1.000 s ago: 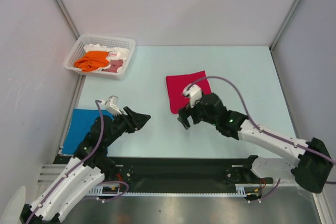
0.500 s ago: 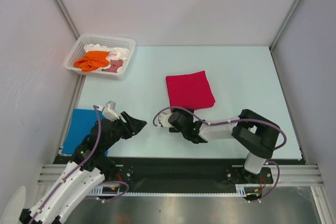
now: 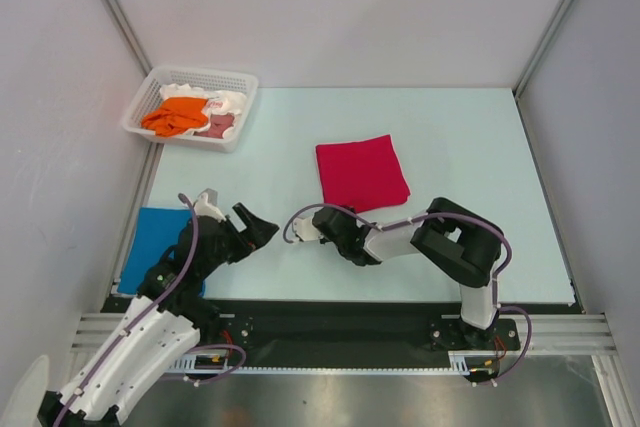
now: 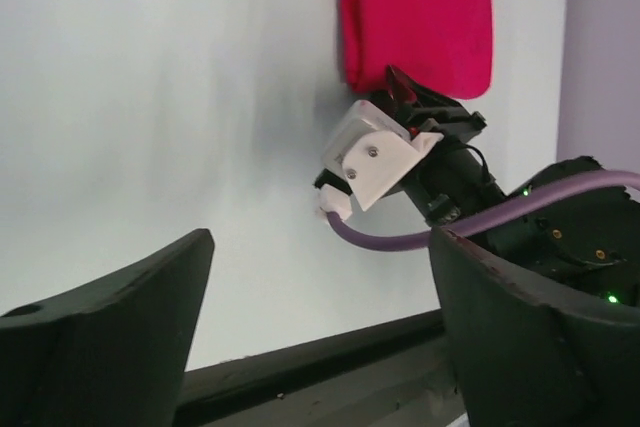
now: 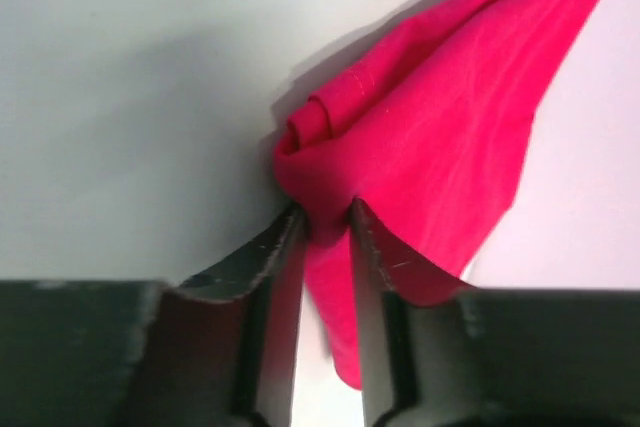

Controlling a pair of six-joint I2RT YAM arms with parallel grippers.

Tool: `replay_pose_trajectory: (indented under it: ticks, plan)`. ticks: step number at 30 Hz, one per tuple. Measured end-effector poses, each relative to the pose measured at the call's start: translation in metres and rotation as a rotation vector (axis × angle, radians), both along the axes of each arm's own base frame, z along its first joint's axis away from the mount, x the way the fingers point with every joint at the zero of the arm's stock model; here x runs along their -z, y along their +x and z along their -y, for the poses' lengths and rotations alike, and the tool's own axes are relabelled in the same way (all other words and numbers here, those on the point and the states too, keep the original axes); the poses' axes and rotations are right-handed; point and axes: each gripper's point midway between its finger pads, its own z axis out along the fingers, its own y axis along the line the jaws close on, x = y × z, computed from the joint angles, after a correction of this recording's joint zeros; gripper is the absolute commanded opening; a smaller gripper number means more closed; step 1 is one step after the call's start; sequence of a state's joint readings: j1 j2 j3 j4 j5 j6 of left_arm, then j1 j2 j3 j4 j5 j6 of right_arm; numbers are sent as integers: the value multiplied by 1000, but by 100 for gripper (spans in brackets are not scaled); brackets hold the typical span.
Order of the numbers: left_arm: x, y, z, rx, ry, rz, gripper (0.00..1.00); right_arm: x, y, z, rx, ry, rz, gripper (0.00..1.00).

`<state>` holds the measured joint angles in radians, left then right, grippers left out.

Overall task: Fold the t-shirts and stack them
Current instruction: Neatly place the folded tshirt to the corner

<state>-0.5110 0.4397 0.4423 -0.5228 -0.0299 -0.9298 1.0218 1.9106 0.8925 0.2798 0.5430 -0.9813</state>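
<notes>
i'm clamping my right hand (image 5: 325, 212) on a corner of the red shirt (image 5: 430, 117), left hand (image 4: 320, 242) released; next likely calling for carrying it onto the blue shirt (image 3: 155, 242).

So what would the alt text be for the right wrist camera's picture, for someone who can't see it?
The right gripper pinches a bunched corner of a red shirt, seen close up from just behind its two dark jaws. The rest of the shirt spreads away toward the upper right over a pale table.
</notes>
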Motion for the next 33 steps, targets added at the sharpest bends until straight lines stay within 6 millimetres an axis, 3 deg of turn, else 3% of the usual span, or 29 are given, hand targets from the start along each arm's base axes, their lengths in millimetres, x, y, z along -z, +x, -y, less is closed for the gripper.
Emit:
replay_pose_trajectory:
  ticks: [4, 7, 15, 24, 33]
  plan:
    - [-4, 10, -7, -50, 26, -40, 100, 5, 0, 1, -17, 2, -31, 7]
    - [-9, 21, -6, -65, 21, -59, 100, 5, 1, 1, -22, 12, -41, 0]
    - [-3, 67, 7, -73, -105, -133, 100, -15, 8, 8, -40, 90, -102, 0]
    - [33, 119, 56, 2, -299, -248, 100, -45, 12, 17, -45, 183, -123, 0]
    - [48, 176, 97, -17, -466, -269, 100, -48, 9, 17, -54, 228, -153, 0]
